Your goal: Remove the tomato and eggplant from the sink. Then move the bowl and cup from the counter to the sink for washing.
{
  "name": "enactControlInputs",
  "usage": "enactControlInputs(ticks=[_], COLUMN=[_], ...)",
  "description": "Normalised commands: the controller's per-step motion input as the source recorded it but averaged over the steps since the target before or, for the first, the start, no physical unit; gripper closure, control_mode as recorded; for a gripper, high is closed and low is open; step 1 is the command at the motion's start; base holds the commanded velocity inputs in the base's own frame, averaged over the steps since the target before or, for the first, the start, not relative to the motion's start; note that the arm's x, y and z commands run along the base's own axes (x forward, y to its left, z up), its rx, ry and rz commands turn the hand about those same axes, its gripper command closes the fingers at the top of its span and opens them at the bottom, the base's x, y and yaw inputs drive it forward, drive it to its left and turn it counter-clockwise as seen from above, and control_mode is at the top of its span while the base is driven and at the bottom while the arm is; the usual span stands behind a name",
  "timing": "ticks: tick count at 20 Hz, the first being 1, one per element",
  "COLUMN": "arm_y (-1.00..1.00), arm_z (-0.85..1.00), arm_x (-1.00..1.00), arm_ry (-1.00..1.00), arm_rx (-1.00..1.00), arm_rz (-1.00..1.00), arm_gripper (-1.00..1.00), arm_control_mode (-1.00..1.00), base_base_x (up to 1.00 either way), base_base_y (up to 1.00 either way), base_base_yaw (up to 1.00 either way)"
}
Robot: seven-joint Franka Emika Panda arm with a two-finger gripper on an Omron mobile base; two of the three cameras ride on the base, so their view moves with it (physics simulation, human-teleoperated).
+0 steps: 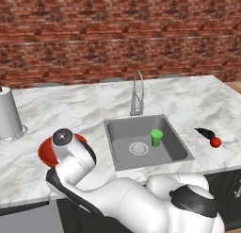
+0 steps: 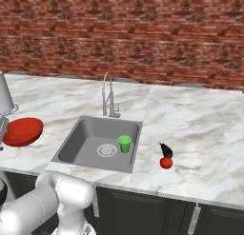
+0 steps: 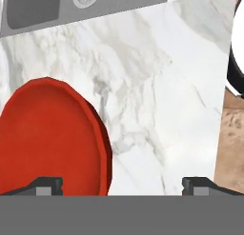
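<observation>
**Non-task items: brick wall, grey canister, cabinets**

A red brick wall (image 1: 117, 34) runs along the back, behind the worktop. A light grey cylindrical canister (image 1: 8, 113) stands upright on a round base at the far left; the right base view catches it at the left edge (image 2: 5, 93). Dark cabinet fronts (image 2: 157, 212) with thin metal handles (image 2: 193, 220) sit below.
</observation>
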Motion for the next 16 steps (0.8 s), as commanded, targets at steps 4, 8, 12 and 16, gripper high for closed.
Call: enactControlInputs(ticks=[4, 8, 12, 16], arm_y=[0.21, 0.21, 0.20, 0.10], arm_z=[-0.17, -0.18, -0.21, -0.10], arm_x=[0.09, 0.10, 0.09, 0.18], arm_ry=[0.00, 0.00, 0.00, 0.00], arm_rx=[0.00, 0.00, 0.00, 0.00], arm_rz=[0.00, 0.00, -0.01, -0.02], arm_gripper=[-1.00, -1.00, -1.00, -1.00], arm_control_mode=[-1.00, -1.00, -1.00, -1.00], base_base_x=[0.00, 0.00, 0.00, 0.00], base_base_y=[0.00, 0.00, 0.00, 0.00], base_base_yaw=[0.00, 0.00, 0.00, 0.00])
